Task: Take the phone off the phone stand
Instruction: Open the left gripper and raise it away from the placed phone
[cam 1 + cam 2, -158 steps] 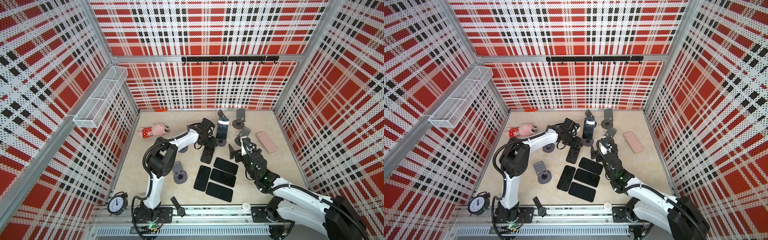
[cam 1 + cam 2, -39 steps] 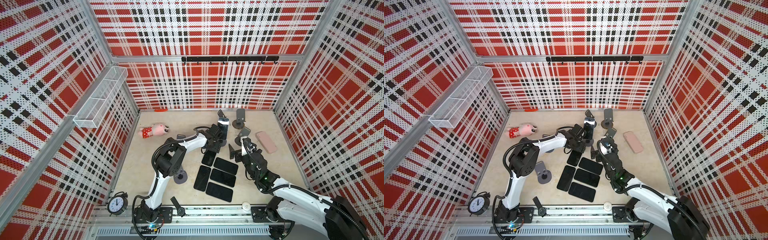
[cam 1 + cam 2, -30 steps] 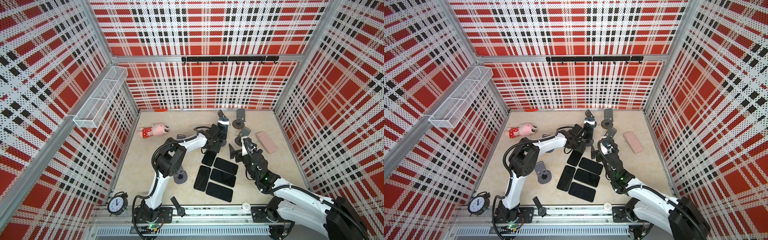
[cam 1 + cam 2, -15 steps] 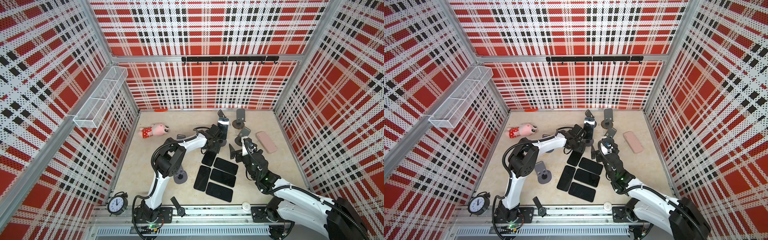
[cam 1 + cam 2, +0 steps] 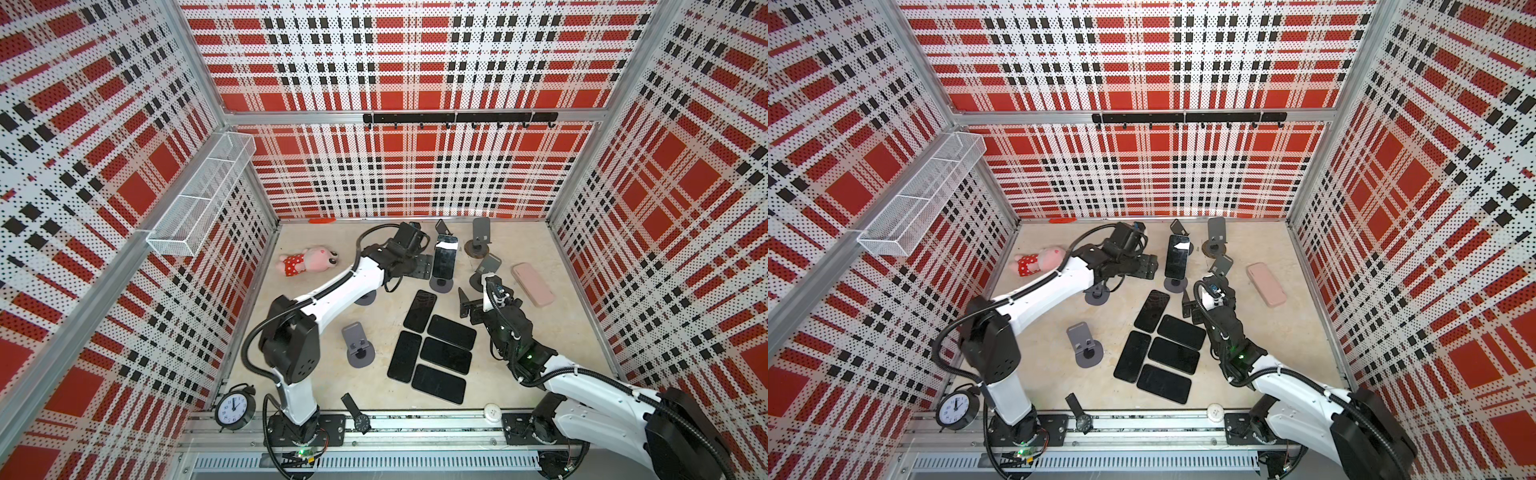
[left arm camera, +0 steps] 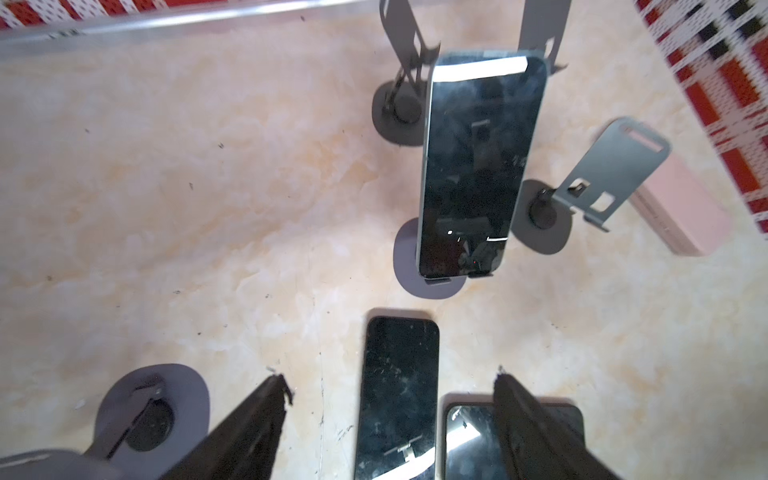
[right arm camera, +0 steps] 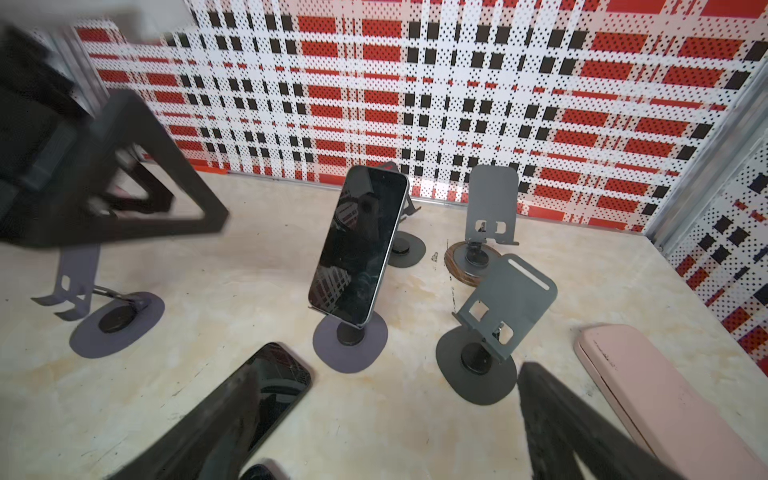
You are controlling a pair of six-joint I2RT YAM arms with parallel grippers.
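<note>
Left wrist view: the phone (image 6: 478, 166) leans on its phone stand (image 6: 405, 266), untouched, ahead of the left gripper (image 6: 391, 376), jaws parted and empty (right gripper (image 7: 386, 370) likewise spread), so the approach seems in hand; next, straddle its edges, pinch, lift.

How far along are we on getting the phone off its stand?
Not done yet; five phones lie flat on the table. In hand: nothing; the left hand hovers open beside the standing phone, not gripping it. Left: that phone still leans on its stand; the right hand is open.
</note>
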